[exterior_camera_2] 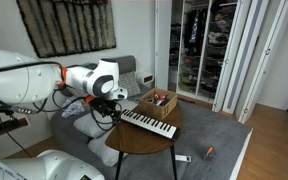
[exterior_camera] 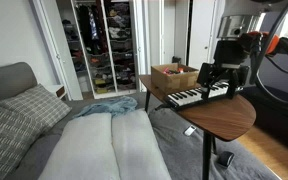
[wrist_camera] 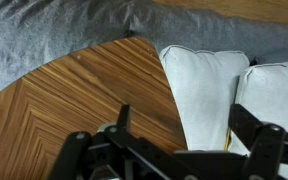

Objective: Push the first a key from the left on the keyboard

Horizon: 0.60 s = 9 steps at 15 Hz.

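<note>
Your largest landmark is the bed [exterior_camera: 104, 145], which fills the left and near part of an exterior view with its white cushions and grey pillows. Just right of it stands the rounded wooden table [exterior_camera: 229, 115], also seen in the other exterior view [exterior_camera_2: 134, 143]. The white arm [exterior_camera_2: 44, 85] reaches in from the left toward the table's left edge. The keyboard [exterior_camera: 197, 97] lies slantwise across the table top, white keys up. It shows in both exterior views [exterior_camera_2: 149, 123], just beside the brown cardboard box [exterior_camera: 174, 76], which sits on its far side [exterior_camera_2: 160, 101]. Your end effector [exterior_camera: 224, 85] hangs just past one end of the keyboard: the right end in one exterior view, the left end in the other [exterior_camera_2: 114, 108]. It does not touch the keys. In the wrist view the end effector [wrist_camera: 182, 118] comes in from the bottom with its two fingers [wrist_camera: 246, 125] standing apart and nothing between them. Beyond them lie the table's wood grain, the white cushions [wrist_camera: 209, 85] to the right and a grey blanket [wrist_camera: 44, 40] on the far side.
</note>
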### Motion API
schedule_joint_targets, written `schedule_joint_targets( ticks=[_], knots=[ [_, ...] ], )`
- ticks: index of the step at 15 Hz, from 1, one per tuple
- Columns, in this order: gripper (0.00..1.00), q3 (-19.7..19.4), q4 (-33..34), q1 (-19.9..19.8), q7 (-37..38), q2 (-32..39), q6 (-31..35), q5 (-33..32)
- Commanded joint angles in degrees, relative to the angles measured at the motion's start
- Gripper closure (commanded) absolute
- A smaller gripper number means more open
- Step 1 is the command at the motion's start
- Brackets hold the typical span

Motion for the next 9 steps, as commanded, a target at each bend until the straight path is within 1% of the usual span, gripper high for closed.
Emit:
schedule_joint_targets(
  ticks=[1,4,6,9],
  knots=[
    [0.0,0.36,0.12,-0.46,-0.25,-0.04,-0.22,0.25],
    [0.0,0.36,0.12,-0.46,-0.25,-0.04,-0.22,0.25],
    [0.0,0.22,2.0,-0.39,-2.56,2.73,0.42,-0.9],
    [0.0,0.54,6.56,-0.75,-6.8,8.13,0.53,-4.79]
  ],
)
